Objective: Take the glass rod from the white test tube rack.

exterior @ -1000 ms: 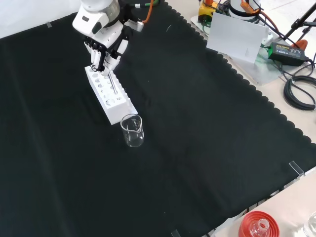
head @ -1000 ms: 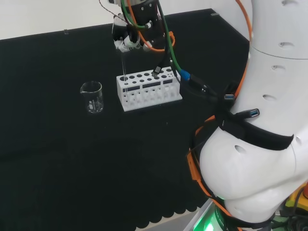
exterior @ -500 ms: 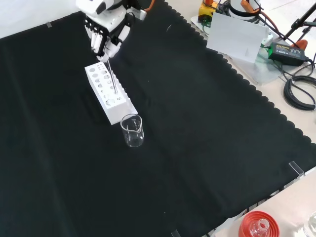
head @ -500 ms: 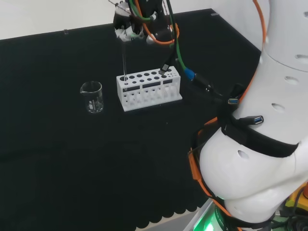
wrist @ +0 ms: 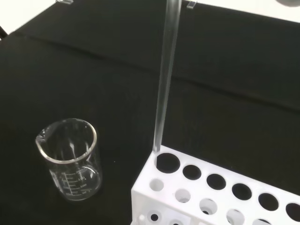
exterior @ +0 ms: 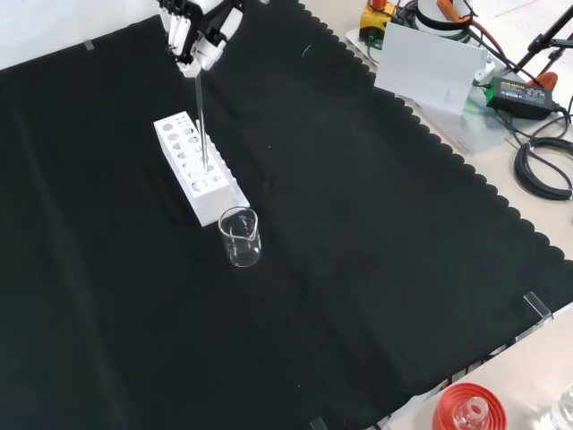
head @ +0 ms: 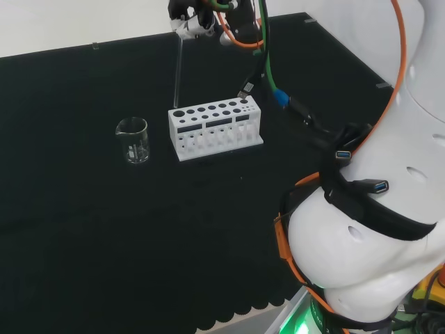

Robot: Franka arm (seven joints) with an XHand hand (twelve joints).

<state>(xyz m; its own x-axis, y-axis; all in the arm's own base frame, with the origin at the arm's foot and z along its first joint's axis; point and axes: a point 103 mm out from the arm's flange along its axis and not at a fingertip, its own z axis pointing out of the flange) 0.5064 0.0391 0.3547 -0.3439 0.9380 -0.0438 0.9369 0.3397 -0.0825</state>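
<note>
Hand: my hand [exterior: 199,31] is above the white test tube rack [head: 214,129], fingers pinched on the top of the glass rod [exterior: 200,116].
Glass rod: hangs upright, its lower tip just over the rack's end hole nearest the beaker [wrist: 71,158].
Rack: holes appear empty.
Beaker: clear, empty, just beside the rack's end.
</note>
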